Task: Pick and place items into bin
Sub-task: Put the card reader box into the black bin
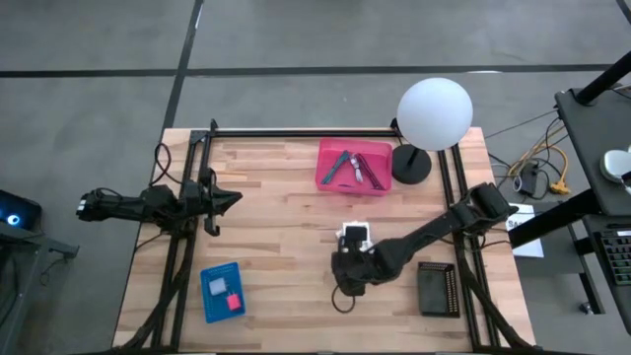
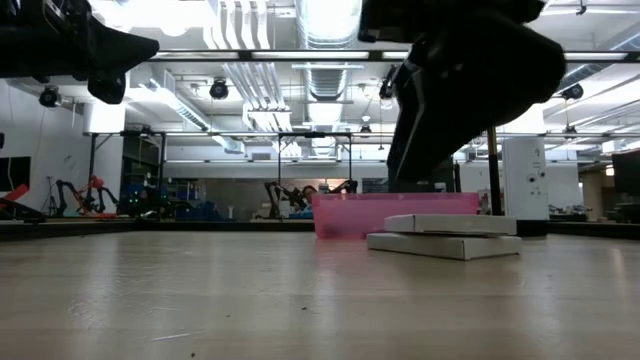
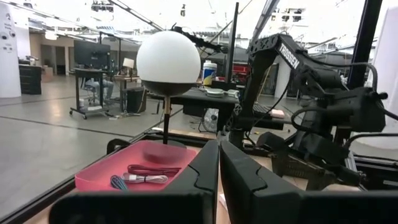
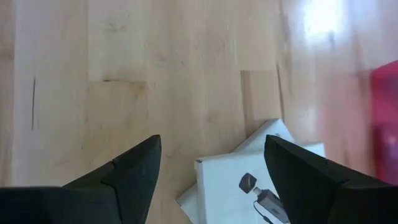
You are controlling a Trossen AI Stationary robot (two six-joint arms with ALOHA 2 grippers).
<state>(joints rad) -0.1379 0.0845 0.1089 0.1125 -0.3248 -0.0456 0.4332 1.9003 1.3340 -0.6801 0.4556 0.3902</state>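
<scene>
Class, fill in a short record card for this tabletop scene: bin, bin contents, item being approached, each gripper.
bin: pink bin, far side of the wooden table, beside the white globe lamp
bin contents: teal cord bundle, other cords
item approached: flat white box with black print
right gripper: open, above the box
left gripper: shut, waiting at the table's left

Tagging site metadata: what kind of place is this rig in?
Likely a robotics lab in an industrial hall: exposed ceiling ducts, other robot arms on benches behind the wooden table, a polished concrete floor.
</scene>
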